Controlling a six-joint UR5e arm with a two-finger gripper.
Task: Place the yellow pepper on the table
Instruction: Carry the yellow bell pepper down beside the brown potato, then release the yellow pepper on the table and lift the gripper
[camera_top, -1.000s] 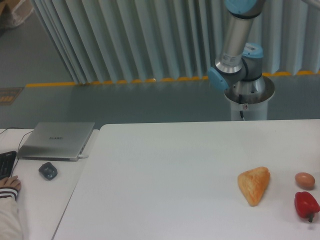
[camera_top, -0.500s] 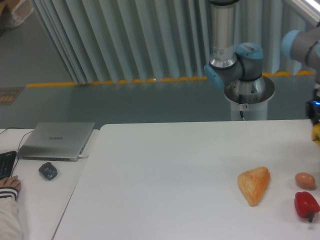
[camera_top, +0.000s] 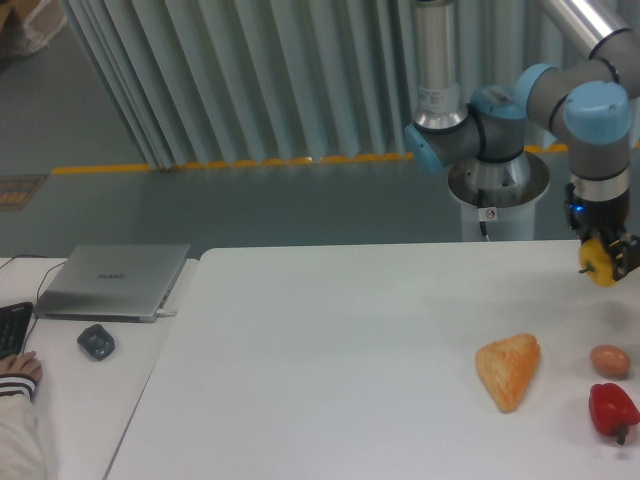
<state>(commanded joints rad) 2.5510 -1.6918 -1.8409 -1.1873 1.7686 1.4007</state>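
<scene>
Ribbed grey curtains (camera_top: 250, 70) hang behind the white table (camera_top: 330, 340), with a yellow floor stripe (camera_top: 200, 165) below them. Half a second ago the yellow pepper (camera_top: 598, 264) was just a sliver at the right edge; now the arm (camera_top: 590, 110) has swung further in, and the gripper (camera_top: 600, 262) hangs above the table's far right side, its jaws clamped on the pepper, clear of the surface. Everything lying on the table has kept its place. One pastry wedge (camera_top: 509, 370), one egg (camera_top: 609, 360) and one red pepper (camera_top: 613, 410) lie near the right front. On the smaller desk (camera_top: 80, 400) to the left sit one laptop (camera_top: 112, 281), one mouse (camera_top: 96, 342) and part of a keyboard (camera_top: 12, 328), with one hand (camera_top: 20, 370) beside it. The yellow pepper is small, bright and glossy, partly hidden by the fingers.
</scene>
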